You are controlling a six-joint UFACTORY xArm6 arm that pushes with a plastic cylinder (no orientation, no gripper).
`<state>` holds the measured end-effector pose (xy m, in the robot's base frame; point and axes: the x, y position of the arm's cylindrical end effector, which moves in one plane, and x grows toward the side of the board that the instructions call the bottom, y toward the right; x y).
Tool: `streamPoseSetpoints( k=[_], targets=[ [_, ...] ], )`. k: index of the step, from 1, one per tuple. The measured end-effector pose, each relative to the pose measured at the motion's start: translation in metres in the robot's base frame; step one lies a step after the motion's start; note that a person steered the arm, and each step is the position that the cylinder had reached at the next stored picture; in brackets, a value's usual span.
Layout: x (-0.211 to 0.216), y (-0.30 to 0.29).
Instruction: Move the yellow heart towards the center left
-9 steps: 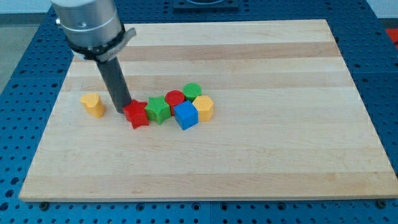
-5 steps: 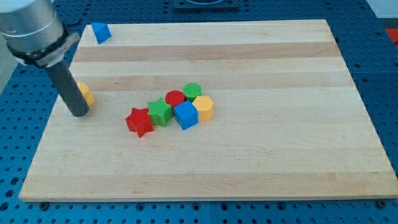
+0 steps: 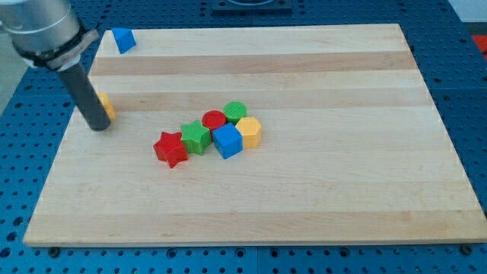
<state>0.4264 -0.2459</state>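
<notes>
The yellow heart (image 3: 106,106) lies near the board's left edge, about mid-height, mostly hidden behind my rod. My tip (image 3: 99,126) rests on the board just below and left of the heart, touching or nearly touching it. A cluster sits near the board's middle: red star (image 3: 170,148), green star (image 3: 195,137), red cylinder (image 3: 214,119), green cylinder (image 3: 235,111), blue cube (image 3: 227,141), yellow hexagon (image 3: 249,132).
A blue triangular block (image 3: 122,39) lies at the top left corner of the wooden board (image 3: 319,190). Blue perforated table surrounds the board.
My rod swung left from beside the red star to the yellow heart's left side, then edged slightly up. The heart shifted a little up and left.
</notes>
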Motion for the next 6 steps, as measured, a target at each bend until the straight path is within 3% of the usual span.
streamPoseSetpoints(
  k=[2, 4, 6],
  targets=[
    [-0.059, 0.004],
    [-0.048, 0.024],
    [-0.043, -0.016]
  ],
)
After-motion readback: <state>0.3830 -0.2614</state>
